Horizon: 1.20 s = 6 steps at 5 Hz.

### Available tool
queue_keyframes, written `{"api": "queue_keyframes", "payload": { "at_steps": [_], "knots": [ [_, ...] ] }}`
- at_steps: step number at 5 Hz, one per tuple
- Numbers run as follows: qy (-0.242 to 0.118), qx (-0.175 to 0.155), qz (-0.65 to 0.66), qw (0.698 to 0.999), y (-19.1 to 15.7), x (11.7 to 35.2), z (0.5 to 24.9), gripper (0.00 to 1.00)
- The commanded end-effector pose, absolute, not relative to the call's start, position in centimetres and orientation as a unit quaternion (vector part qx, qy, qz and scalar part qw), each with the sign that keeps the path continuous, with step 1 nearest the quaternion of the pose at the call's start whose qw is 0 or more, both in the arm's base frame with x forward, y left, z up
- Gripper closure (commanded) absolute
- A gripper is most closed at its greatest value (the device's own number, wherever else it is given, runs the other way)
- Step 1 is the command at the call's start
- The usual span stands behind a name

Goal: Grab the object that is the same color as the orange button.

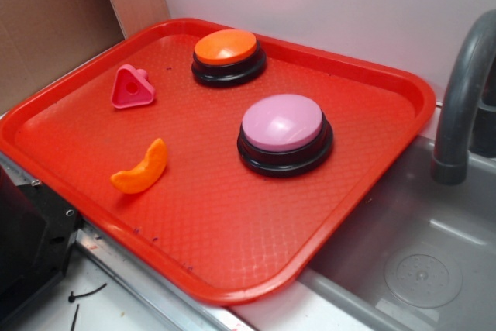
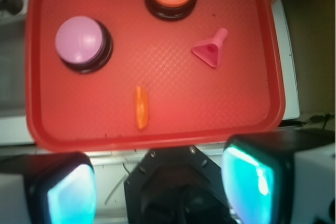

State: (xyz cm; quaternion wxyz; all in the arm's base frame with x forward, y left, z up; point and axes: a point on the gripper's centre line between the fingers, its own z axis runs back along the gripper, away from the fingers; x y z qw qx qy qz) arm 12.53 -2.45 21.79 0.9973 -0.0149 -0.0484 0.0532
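**Plastic pretty much everywhere, mostly shiny**

The red tray (image 1: 372, 191) looks like moulded plastic, its floor stamped with a fine diamond texture and its rim left smooth. On it, the orange crescent piece (image 1: 141, 168) is seen as glossy plastic, and so is the pink triangular piece (image 1: 132, 87). The orange button (image 1: 225, 47) and lilac button (image 1: 281, 122) show smooth satin caps on shiny black bases. Beside the tray, a matt grey sink (image 1: 434, 261) and cardboard (image 1: 46, 29) are seen.
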Motion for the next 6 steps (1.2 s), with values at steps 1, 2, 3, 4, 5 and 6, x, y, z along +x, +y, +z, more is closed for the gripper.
{"api": "queue_keyframes", "payload": {
  "at_steps": [1, 2, 3, 4, 5, 6],
  "knots": [
    [-0.1, -0.064, 0.162, 0.98, -3.1, 13.9, 18.7, 0.0],
    [-0.089, -0.059, 0.202, 0.974, -3.3, 14.6, 16.0, 0.0],
    [-0.087, -0.05, 0.196, 0.975, -3.2, 16.0, 12.6, 0.0],
    [-0.087, -0.024, 0.189, 0.978, -3.2, 16.7, 9.7, 0.0],
    [-0.085, -0.003, 0.19, 0.978, -2.8, 17.0, 7.7, 0.0],
    [-0.056, 0.001, 0.181, 0.982, -3.2, 17.1, 5.6, 0.0]
  ]
}}
